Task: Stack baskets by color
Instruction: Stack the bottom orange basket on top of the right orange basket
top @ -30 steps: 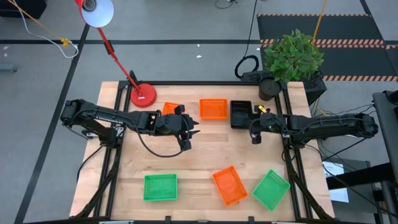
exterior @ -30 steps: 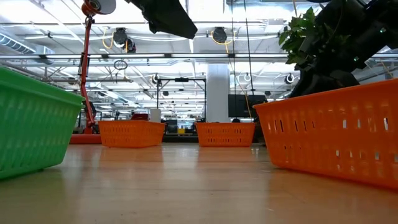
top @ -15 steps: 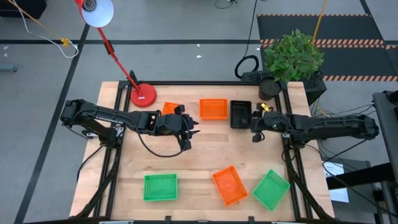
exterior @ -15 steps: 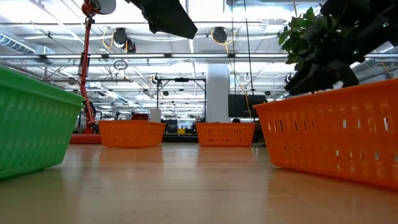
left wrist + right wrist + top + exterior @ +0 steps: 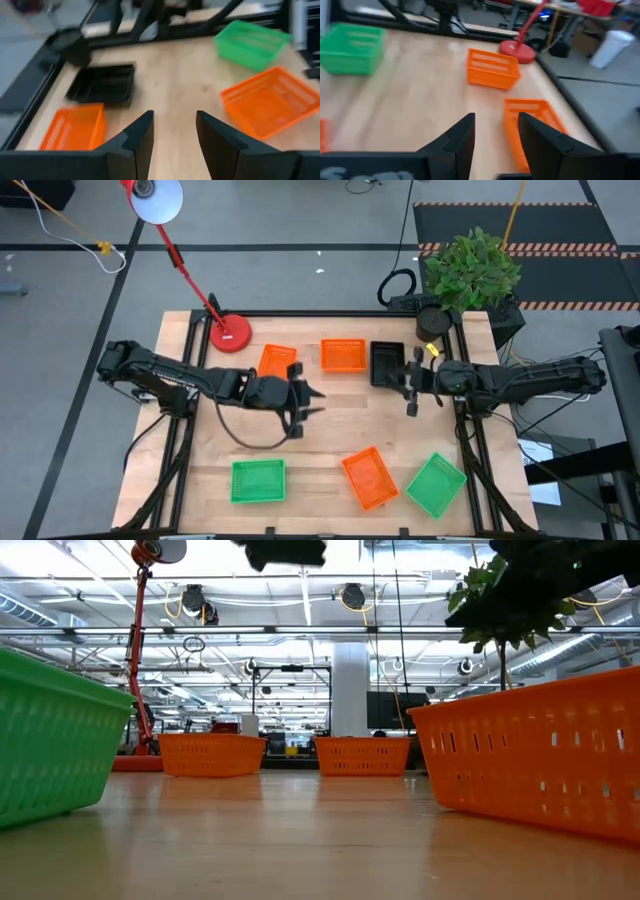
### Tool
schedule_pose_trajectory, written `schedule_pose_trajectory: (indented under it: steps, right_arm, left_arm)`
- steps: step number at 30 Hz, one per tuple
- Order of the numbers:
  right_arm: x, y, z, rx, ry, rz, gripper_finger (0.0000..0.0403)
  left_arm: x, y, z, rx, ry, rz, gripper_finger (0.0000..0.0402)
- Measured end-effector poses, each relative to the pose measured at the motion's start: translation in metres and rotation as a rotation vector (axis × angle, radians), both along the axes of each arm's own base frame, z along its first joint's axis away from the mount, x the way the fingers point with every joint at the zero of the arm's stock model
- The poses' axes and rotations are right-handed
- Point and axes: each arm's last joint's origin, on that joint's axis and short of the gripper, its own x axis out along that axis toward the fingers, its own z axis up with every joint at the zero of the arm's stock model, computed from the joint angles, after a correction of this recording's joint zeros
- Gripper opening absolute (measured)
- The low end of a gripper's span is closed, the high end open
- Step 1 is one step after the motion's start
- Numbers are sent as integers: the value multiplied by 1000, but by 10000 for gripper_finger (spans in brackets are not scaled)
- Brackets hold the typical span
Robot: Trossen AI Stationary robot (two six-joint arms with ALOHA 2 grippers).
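Observation:
Six baskets show in the high view. At the far edge rest an orange basket [image 5: 277, 361], another orange basket [image 5: 343, 355] and a black basket [image 5: 386, 363]. Near the front edge rest a green basket [image 5: 258, 480], an orange basket [image 5: 370, 477] and a second green basket [image 5: 436, 485]. All stand on their bottoms on the table. My left gripper [image 5: 310, 398] [image 5: 174, 116] hovers open over the table's middle, nothing between its fingers. My right gripper [image 5: 408, 385] [image 5: 496, 117] hovers open over the black basket's near right corner, holding nothing.
A red lamp base [image 5: 230, 334] stands at the far left corner, its stem slanting up to the left. A potted plant [image 5: 470, 272] stands beyond the far right corner. Bare wood [image 5: 340, 425] lies between the far and the near row of baskets.
My left gripper has swung a little toward the near edge, uncovering the far-left orange basket. My right gripper has risen, moving up in the low view, and has rolled about its own axis. No basket has moved.

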Motion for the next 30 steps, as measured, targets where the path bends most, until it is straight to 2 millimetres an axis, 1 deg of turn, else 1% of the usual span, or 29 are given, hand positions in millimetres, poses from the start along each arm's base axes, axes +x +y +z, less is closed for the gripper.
schedule_pose_trajectory:
  steps: [3,6,7,8,9,11,14,15,17,19,21,23,25,27,29,30]
  right_arm:
    - [1,9,-2,87,1,54,146]
    - [1,20,-5,146,24,103,146]
    - [1,23,-5,154,31,118,146]
    - [1,26,-5,155,28,121,146]
    - [1,28,-5,153,25,126,146]
    - [0,31,-5,136,28,123,146]
    - [0,33,-1,112,12,115,146]
    - [-1,34,-1,106,12,119,146]
    - [-2,34,0,95,12,126,146]
    - [-2,34,-2,89,32,128,146]
    - [-4,33,-4,83,56,127,146]
    - [-4,33,-5,81,67,126,146]
    - [-6,33,-7,80,90,129,146]
    - [-6,34,-8,81,97,130,146]
    - [-7,33,-8,81,103,131,146]
    - [-8,33,-8,79,109,131,146]
  left_arm:
    - [2,-16,-2,49,-13,-77,147]
    - [10,-30,-8,101,-47,-139,147]
    - [11,-34,-13,120,-34,-159,147]
    - [17,-39,-16,131,-37,-177,147]
    - [23,-43,-14,132,-57,-193,147]
    - [30,-54,-18,145,-26,-222,147]
    - [46,-69,-21,156,7,-252,147]
    - [49,-74,-26,171,60,-266,147]
    - [61,-85,-33,192,94,-290,147]
    - [67,-92,-42,214,158,-311,147]
    - [77,-101,-47,209,158,-352,147]
    - [81,-107,-57,217,209,-397,147]
    - [91,-116,-63,219,194,-425,147]
    - [93,-122,-72,244,244,-464,147]
    - [101,-129,-76,253,225,-508,147]
    - [101,-132,-79,259,246,-528,147]
